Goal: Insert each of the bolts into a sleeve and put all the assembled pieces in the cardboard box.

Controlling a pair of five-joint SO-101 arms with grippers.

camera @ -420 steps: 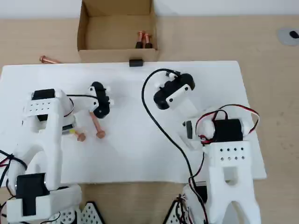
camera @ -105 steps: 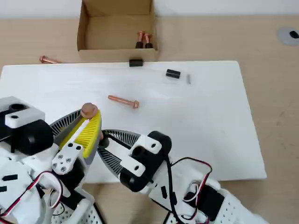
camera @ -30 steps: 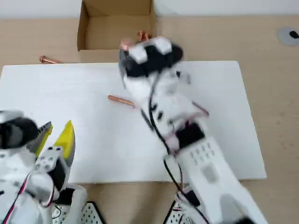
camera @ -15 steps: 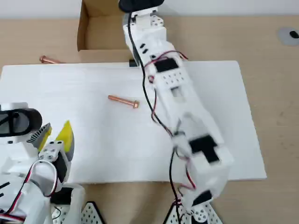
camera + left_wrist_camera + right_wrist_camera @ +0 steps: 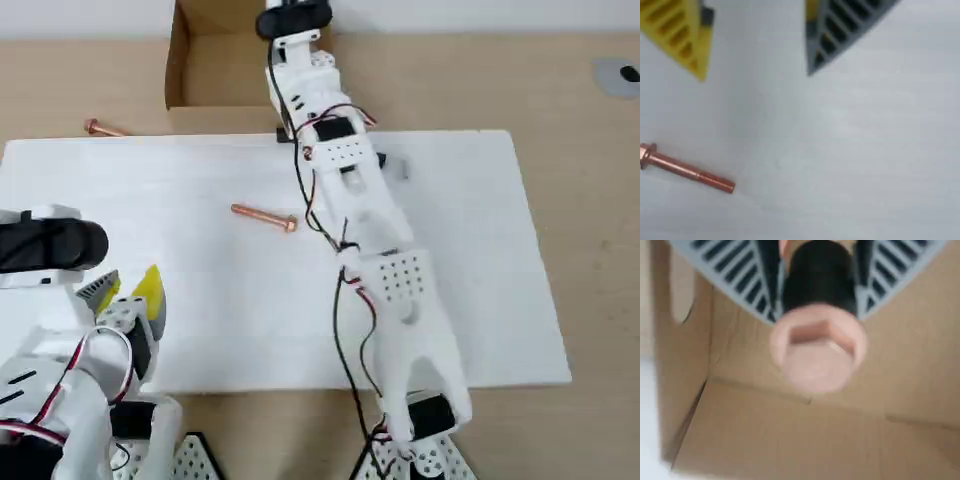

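Right wrist view: right hand [image 5: 817,310], clamped on the sleeved bolt [image 5: 817,352], has swung over the cardboard box [image 5: 765,440]; release next.

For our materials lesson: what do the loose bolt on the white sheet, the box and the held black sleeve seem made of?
The loose bolt: probably copper-plated metal, given its shiny reddish surface. The box: plain brown cardboard, matte, creased at the corners. The black sleeve: perhaps plastic or rubber, dull; unclear.

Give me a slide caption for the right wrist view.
Right tool holds a sleeved bolt over the cardboard box.
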